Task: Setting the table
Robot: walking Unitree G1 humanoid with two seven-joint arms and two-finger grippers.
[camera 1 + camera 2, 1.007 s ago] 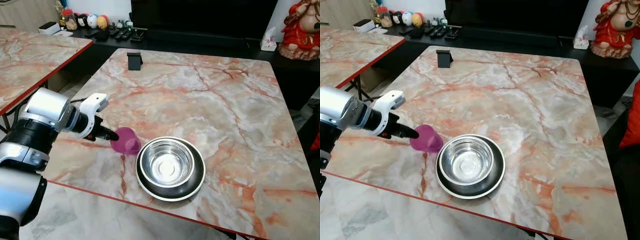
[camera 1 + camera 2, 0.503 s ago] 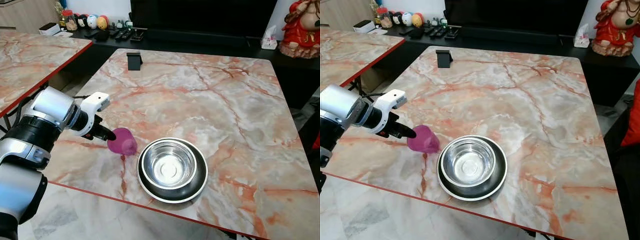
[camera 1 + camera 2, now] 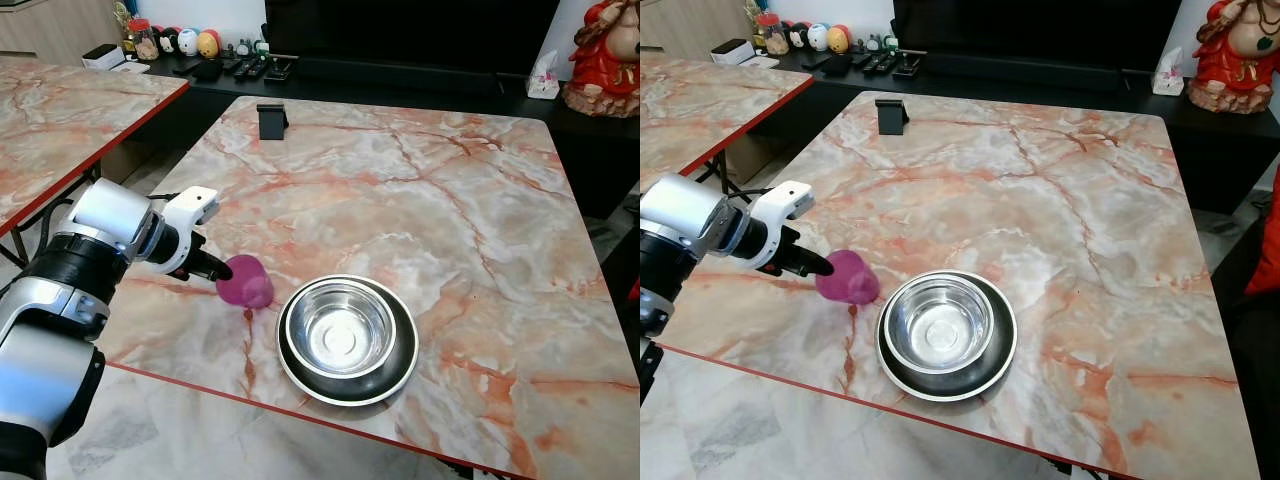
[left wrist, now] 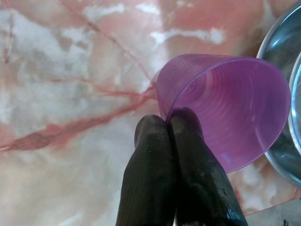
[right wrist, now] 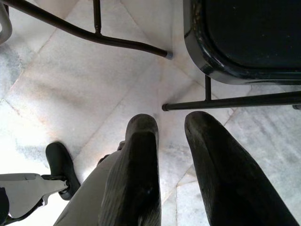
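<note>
Left tool still gripping purple cup

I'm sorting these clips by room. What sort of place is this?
Probably a home living or dining room: a pink-veined marble-top table holding a steel bowl on a dark round plate with a purple plastic cup held above it, a black media unit with remote controls behind, and a red seated figurine.

Cup held tipped above the table, just left of the bowl in its plate.
</note>
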